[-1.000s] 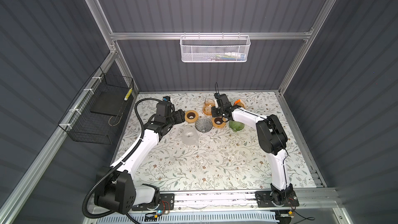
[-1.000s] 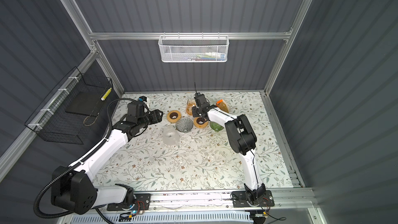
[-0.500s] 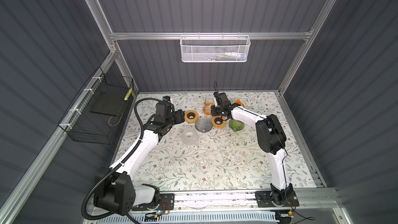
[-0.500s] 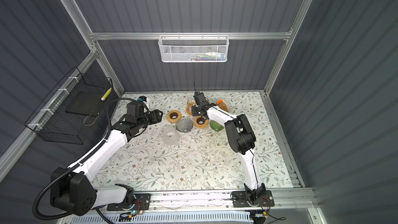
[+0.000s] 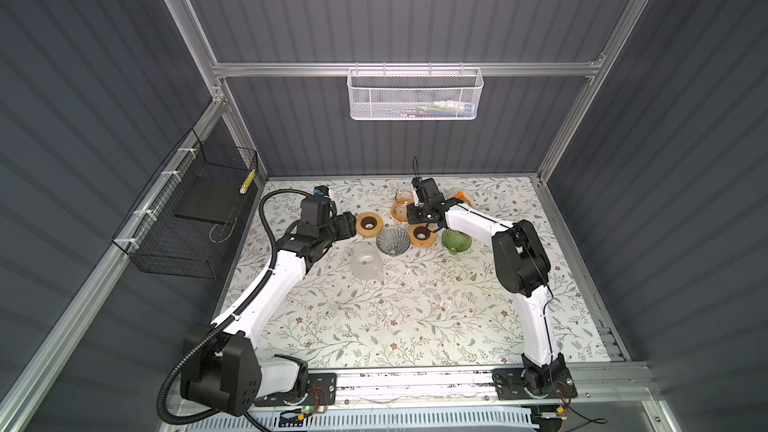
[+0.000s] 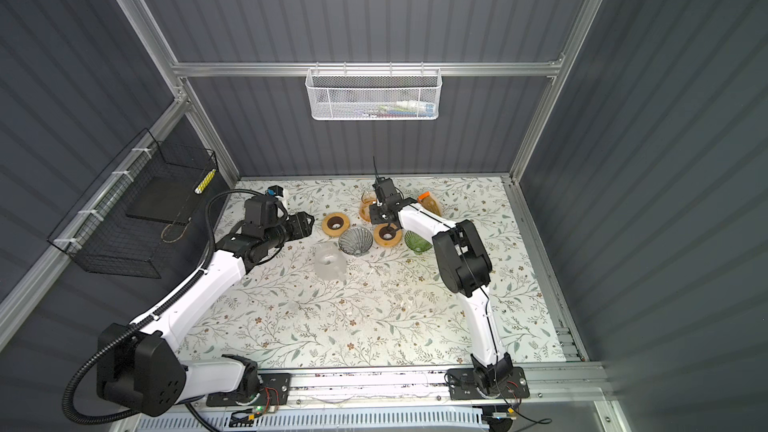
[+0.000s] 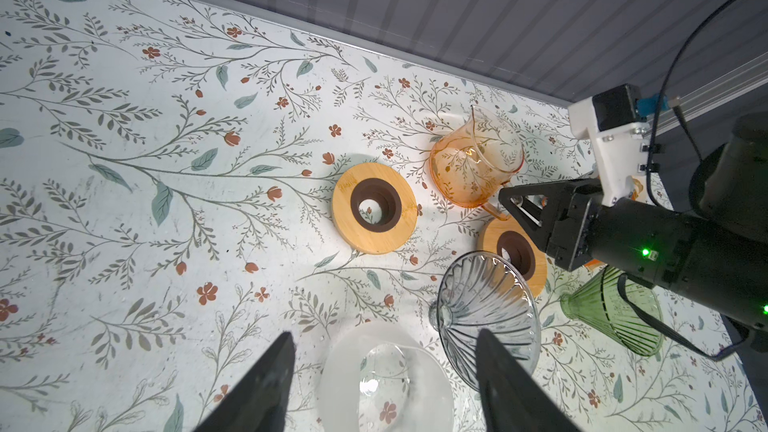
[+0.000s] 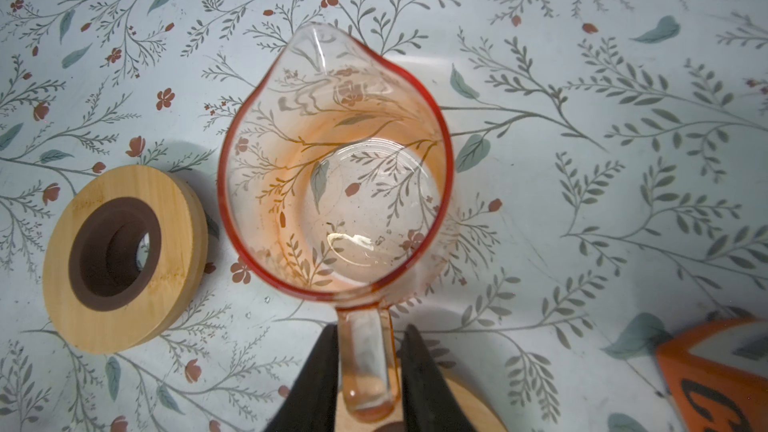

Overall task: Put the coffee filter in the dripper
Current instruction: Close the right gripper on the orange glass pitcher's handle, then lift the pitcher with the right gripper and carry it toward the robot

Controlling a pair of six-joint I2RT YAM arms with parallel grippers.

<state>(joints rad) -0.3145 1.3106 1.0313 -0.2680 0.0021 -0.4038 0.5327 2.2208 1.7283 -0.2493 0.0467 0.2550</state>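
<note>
A: Left tool [image 7: 384, 336] gapes empty over the tabletop [image 5: 415, 317]. Right tool [image 8: 370, 328] straddles the handle of the amber carafe [image 8: 336, 168]; clamped or not, cannot tell.
B: Grey dripper [image 5: 392, 241] lies between wooden rings [image 5: 368, 224]. Filter unseen. Likely staging; next, locate it.

Light was even, from above (soft shadows only). Small glare sat in orange carafe [image 8: 332, 151] just ahead of right claw [image 8: 369, 331], whose tips were blurry. Both top views bent at edges w/ dim walls [image 5: 415, 14].
</note>
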